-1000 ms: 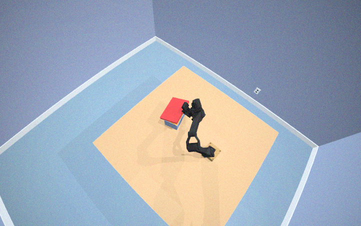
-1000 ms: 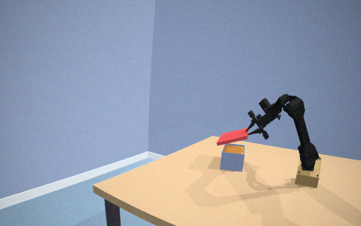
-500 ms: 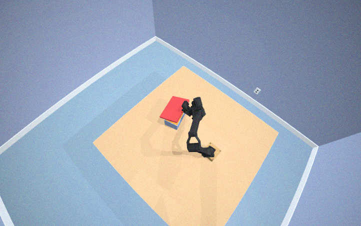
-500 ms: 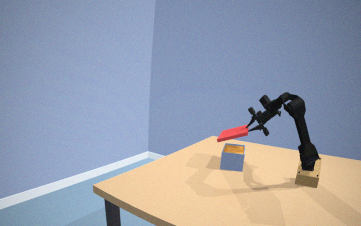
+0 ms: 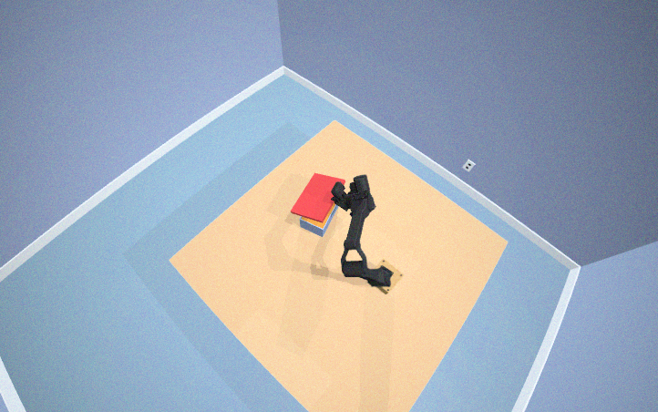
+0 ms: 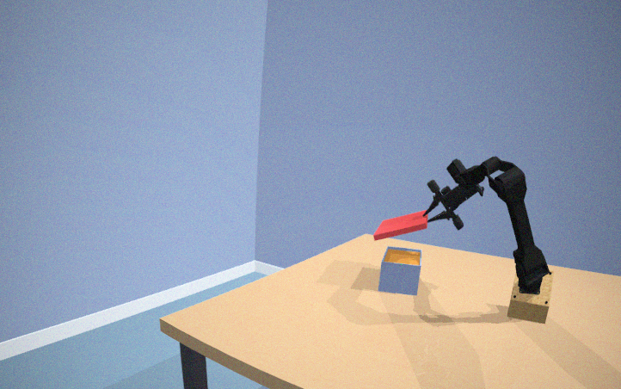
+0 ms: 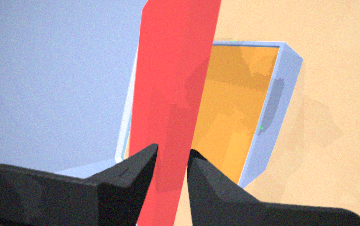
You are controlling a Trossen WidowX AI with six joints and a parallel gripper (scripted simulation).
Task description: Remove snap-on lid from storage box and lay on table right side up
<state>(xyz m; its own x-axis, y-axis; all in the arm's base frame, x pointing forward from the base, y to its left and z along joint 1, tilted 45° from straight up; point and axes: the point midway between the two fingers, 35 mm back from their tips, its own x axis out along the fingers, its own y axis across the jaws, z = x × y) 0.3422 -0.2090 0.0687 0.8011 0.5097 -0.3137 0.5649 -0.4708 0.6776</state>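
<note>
The red lid (image 5: pixel 315 198) (image 6: pixel 401 225) (image 7: pixel 172 90) hangs in the air above the storage box, clear of it, its top face up. It is tilted, with the end away from the arm lower. My gripper (image 6: pixel 426 218) (image 7: pixel 173 152) is shut on the lid's edge nearest the arm; in the top view the fingertips are partly hidden. The storage box (image 5: pixel 312 227) (image 6: pixel 398 278) (image 7: pixel 279 107) is blue with an orange inside. It stands upright and open on the table, partly behind the lid in the wrist view.
The tan table (image 5: pixel 272 301) (image 6: pixel 284 330) carries the arm's wooden base block (image 5: pixel 395 275) (image 6: pixel 527 309), to the right of the box in the exterior view. The table's far corner lies behind the box in that view. Shadows of the arm and lid fall around the box.
</note>
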